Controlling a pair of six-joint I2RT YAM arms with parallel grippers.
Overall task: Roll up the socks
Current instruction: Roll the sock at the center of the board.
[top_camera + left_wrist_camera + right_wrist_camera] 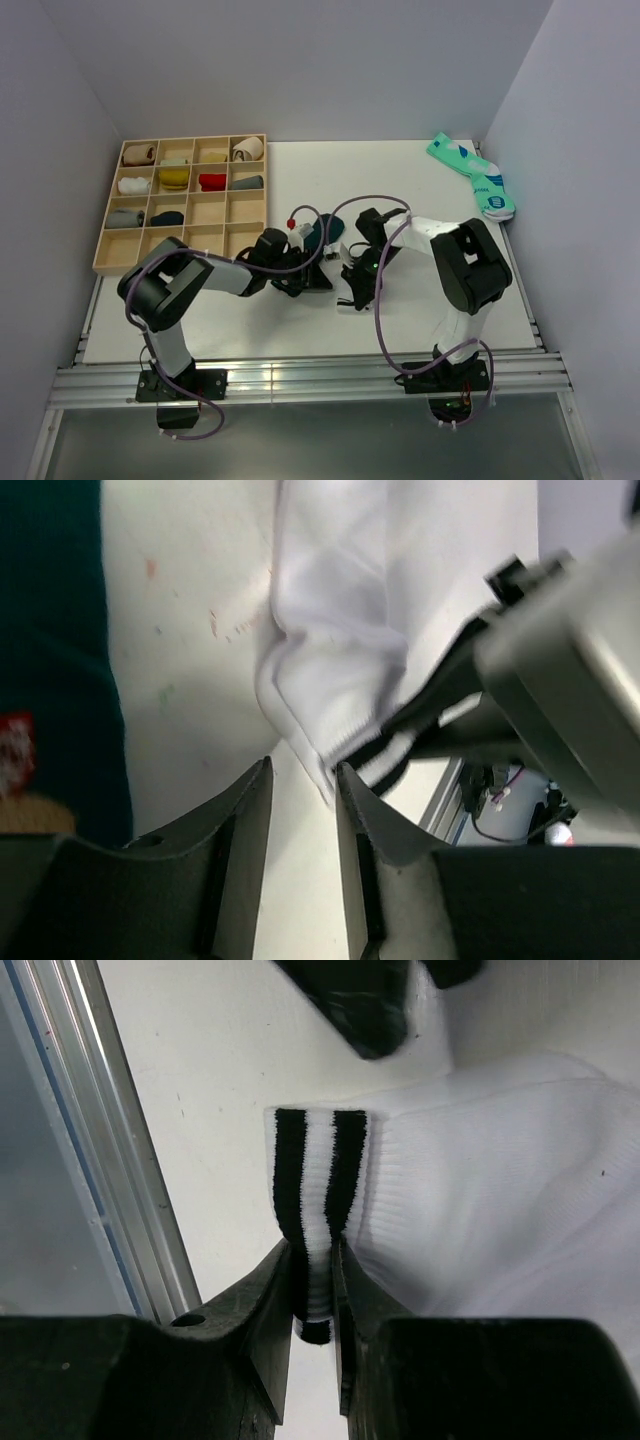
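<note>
Top view: both arms reach in to the middle of the white table. The left gripper and right gripper sit just beside each other. The dark green sock lies right behind them, partly hidden by the arms. A wooden tray with rolled socks in its compartments stands far left. A mint-green pair lies far right, well apart.

Left wrist view: the left gripper has its fingers a little apart, with bare table showing in the gap and nothing gripped. A folded edge of the white sock lies at the tip of one finger. The dark green sock lies along the left edge, with its red-and-white figure low down. The right gripper comes in from the right onto the striped cuff.

Right wrist view: the right gripper is pinched tight on the white sock at its black-striped cuff, which stands folded between the fingers. The sock body spreads to the right on the table. A dark tip of the left gripper is at the top, near the sock; contact can't be told.
</note>
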